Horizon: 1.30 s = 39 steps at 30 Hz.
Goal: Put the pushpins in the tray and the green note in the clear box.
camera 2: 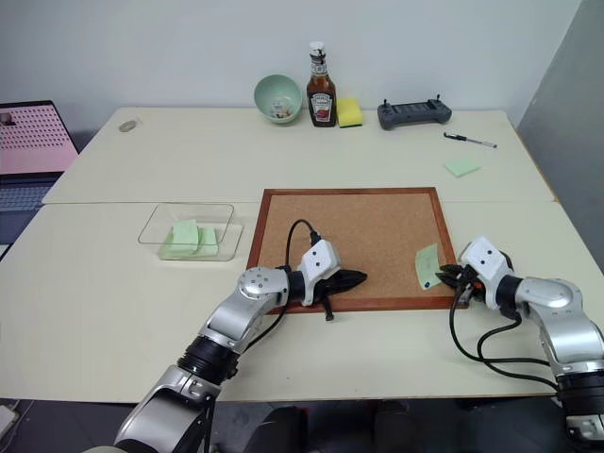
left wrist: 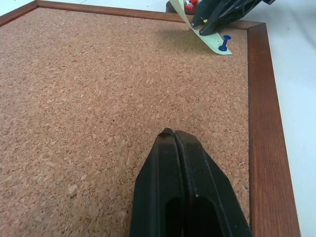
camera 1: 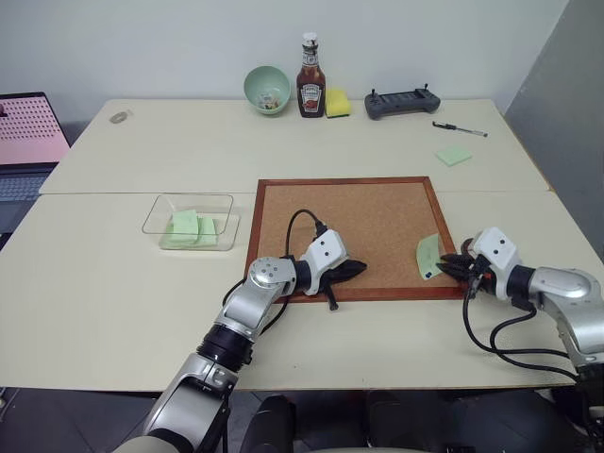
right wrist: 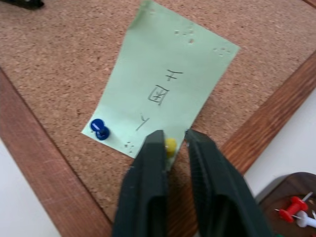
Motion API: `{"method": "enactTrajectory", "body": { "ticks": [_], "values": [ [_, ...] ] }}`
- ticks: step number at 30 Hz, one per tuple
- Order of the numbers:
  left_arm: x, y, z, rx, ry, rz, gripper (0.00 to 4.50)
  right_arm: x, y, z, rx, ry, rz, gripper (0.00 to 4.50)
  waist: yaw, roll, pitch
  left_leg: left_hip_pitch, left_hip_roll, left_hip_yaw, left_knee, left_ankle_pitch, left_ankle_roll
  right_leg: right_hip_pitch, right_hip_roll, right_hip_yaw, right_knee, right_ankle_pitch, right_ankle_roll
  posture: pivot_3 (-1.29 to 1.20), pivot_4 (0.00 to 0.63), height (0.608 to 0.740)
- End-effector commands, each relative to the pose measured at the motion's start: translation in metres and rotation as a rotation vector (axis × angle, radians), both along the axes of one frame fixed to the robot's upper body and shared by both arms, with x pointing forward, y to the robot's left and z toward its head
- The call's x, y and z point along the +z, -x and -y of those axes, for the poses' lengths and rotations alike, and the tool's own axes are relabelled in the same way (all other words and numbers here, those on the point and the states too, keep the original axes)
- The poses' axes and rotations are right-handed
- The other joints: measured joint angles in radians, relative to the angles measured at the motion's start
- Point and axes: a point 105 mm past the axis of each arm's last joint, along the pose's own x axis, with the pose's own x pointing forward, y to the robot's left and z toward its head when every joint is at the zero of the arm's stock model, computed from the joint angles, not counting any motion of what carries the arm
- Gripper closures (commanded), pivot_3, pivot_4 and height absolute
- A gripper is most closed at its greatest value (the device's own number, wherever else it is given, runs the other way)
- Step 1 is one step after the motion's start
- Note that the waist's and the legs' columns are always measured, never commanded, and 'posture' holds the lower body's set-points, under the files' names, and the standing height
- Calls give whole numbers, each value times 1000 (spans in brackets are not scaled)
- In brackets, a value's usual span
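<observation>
Cork board, landmark, on bench.
Green note: on board's right near corner, blue pushpin in one corner.
Right gripper: jaws closing on yellow pushpin at note's edge.
Left gripper: over board's near edge, jaws pressed together, empty.
Tray: just off board's right frame, red pin inside.
Clear box: left of board.

Pale green note, blue pushpin, speckled tan corkboard

Both eye views sit high at the robot's head, looking forward and down over the whole desk; they share the cork board. Left wrist view skims low across the board, close up. Right wrist view hangs very near the green note at the board's corner.
</observation>
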Motion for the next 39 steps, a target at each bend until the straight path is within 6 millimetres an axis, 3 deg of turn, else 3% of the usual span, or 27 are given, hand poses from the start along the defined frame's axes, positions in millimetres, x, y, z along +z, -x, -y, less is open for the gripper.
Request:
{"method": "enactTrajectory", "body": {
  "ticks": [1,23,30,35,39],
  "values": [
    [-8,4,-1,-11,-24,-20,4500,10,1,12,-26,24,26,4487,1,0,0,0,0,0,0,0,0,0,0,0,0,0,0,0,150,740],
    [-12,4,-1,-6,-30,-27,4500,49,5,7,-19,-114,90,4487,1,0,0,0,0,0,0,0,0,0,0,0,0,0,0,0,150,740],
    [-12,4,-2,-4,-28,-28,4500,60,12,43,-130,-49,105,4487,2,0,0,0,0,0,0,0,0,0,0,0,0,0,0,0,150,740],
    [-12,4,-1,-7,-27,-30,4500,52,18,72,-196,127,92,4487,1,0,0,0,0,0,0,0,0,0,0,0,0,0,0,0,150,740],
    [-12,4,1,-13,-23,-32,4500,48,20,78,-203,155,88,4487,1,0,0,0,0,0,0,0,0,0,0,0,0,0,0,0,150,740]
  ]
}}
